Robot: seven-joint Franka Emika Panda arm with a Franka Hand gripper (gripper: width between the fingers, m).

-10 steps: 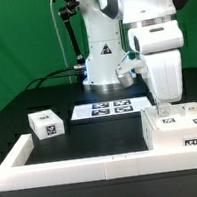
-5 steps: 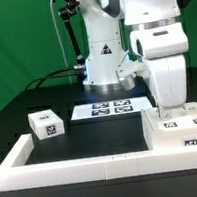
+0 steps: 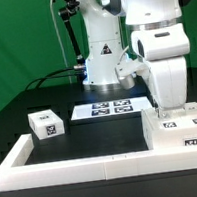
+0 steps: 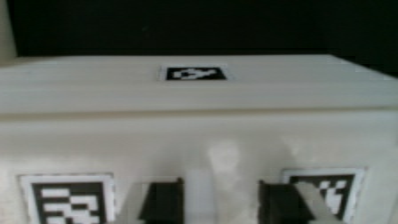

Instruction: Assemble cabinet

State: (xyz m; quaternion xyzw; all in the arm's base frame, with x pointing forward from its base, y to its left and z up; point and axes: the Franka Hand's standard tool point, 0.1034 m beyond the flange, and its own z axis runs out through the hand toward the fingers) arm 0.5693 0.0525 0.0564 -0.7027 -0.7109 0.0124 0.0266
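The white boxy cabinet body [image 3: 181, 128] lies at the exterior view's right, tags on its front face, against the white border rail. My gripper [image 3: 166, 108] is straight down on its top. In the wrist view the cabinet [image 4: 196, 110] fills most of the picture. My two dark fingers [image 4: 164, 200] stand either side of a white ridge of it, and the gripper [image 4: 222, 202] looks shut on that ridge. One small white tagged block [image 3: 45, 123] sits alone at the exterior view's left. No other small blocks show.
The marker board [image 3: 110, 108] lies flat at the middle back, in front of the robot base [image 3: 104, 60]. A long white border rail [image 3: 75, 162] runs along the front, with a side rail [image 3: 17, 150] at the left. Black table between them.
The arm and gripper have shifted slightly toward the exterior view's right over the cabinet body. The small block and marker board have not moved.
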